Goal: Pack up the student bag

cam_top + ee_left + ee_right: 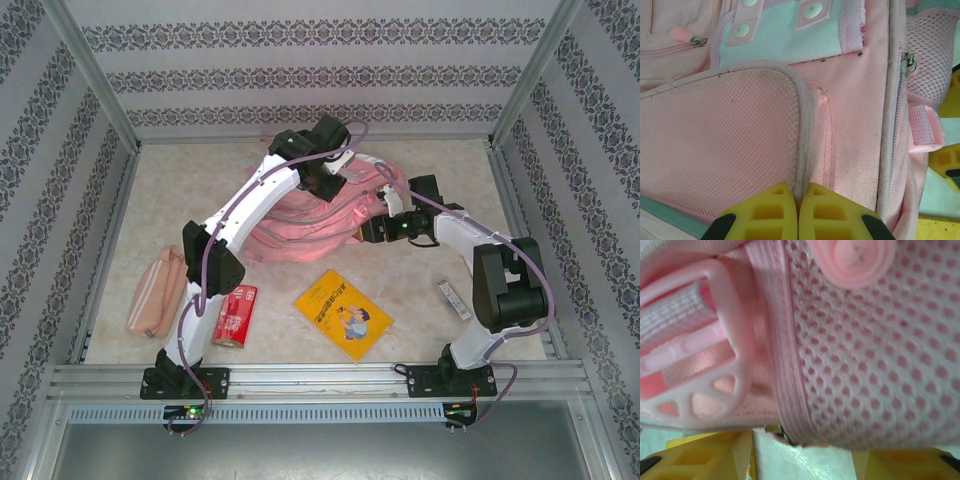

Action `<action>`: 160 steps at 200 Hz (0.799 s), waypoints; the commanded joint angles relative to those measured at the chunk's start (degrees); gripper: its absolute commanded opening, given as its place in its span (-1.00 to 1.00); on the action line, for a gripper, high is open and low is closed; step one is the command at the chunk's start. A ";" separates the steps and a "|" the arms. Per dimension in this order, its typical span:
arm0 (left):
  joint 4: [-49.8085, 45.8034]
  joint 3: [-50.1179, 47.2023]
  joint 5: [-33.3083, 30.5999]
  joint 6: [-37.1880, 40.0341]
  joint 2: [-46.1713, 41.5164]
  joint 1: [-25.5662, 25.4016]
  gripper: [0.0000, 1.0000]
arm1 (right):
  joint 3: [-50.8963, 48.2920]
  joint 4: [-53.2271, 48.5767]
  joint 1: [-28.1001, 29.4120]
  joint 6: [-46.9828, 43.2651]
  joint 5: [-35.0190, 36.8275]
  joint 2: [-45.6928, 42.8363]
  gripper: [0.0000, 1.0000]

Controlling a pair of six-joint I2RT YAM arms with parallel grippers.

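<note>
The bag (300,235) lies mid-tabletop (190,180), toward the back wall (300,80), with bare marbled surface open to its left and right. Patterned walls close the left, back and right edges. Nearer the arms lie a soft pink pouch (155,292), a red packet (235,315), a flat yellow book (343,313) and a small pale bar (453,299), all apart from one another. The left hand (798,212) is closed, its yellow fingers (772,212) pressed together at the piped rim of a rounded mesh pocket (725,135) — whether cloth is pinched cannot be told. The right hand (805,462) stands partly open — the bag's mesh side and ribbed binding hang over the gap, beside a smooth plastic buckle (740,355).
</note>
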 commanded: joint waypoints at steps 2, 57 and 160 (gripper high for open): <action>4.34 2.96 1.70 -1.01 -5.91 0.59 -1.00 | 2.44 0.91 -0.32 -1.84 -5.04 0.39 0.02; 4.54 2.82 -0.94 -3.16 -5.34 0.59 -1.00 | 0.89 0.94 0.62 -1.15 -4.95 -2.23 -0.82; 7.04 3.06 -2.40 -10.12 -1.70 0.59 -1.00 | 1.20 -6.77 9.59 -6.60 -9.01 -7.28 -0.80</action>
